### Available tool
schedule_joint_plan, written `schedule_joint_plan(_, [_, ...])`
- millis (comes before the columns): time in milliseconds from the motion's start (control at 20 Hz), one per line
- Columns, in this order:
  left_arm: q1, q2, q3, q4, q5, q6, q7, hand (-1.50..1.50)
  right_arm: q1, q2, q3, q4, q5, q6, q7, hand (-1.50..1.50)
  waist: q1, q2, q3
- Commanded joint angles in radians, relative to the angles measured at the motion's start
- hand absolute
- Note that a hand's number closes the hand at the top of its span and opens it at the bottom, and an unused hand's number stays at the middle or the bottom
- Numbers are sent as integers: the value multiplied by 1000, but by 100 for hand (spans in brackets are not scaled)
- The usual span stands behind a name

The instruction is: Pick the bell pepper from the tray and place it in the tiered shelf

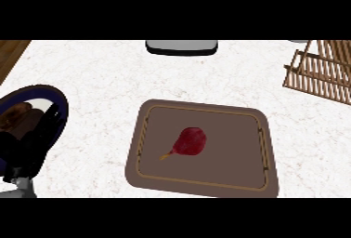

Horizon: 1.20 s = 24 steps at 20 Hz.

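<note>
A dark red bell pepper [191, 141] with a short yellowish stem lies on its side near the middle of the brown tray [158, 179]. Nothing touches it. The wooden slatted tiered shelf [322, 69] stands at the far right, partly cut off by the view's edge. My left hand [31, 144] shows at the left edge, black, open with fingers up, well left of the tray and apart from it. Its grey forearm [17, 189] enters at the lower left. My right hand shows nowhere.
Behind my left hand lies a dark blue-rimmed plate [58, 100] with something brown [14, 116] on it, partly hidden. A grey and black object [182, 46] sits at the counter's far edge. White marble counter [96, 79] surrounds the tray.
</note>
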Motion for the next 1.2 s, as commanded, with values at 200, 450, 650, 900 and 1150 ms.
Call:
schedule_joint_plan(200, [2, 11, 25, 17, 3, -16, -12, 0, -89, 46, 47, 299, 97, -121, -151, 150, 3, 4, 1])
schedule_joint_plan(450, [-22, 7, 8, 38, -23, -15, -15, 0, -178, 59, 23, 442, 126, -212, -88, -150, 7, 7, 1])
schedule_joint_plan(650, [-66, 28, 29, 6, -3, -14, 46, 0, -148, 32, 67, 500, 184, -226, -237, -150, 9, 9, 3])
schedule_joint_plan(900, [-22, 24, 38, 81, 0, -61, -58, 0, -227, 58, 9, 563, 137, -230, -253, -150, 6, 6, 1])
schedule_joint_plan(1150, [-19, -1, 20, 5, -11, -20, 14, 0, -315, -8, -62, 613, 70, -117, -219, -150, 10, 5, 2])
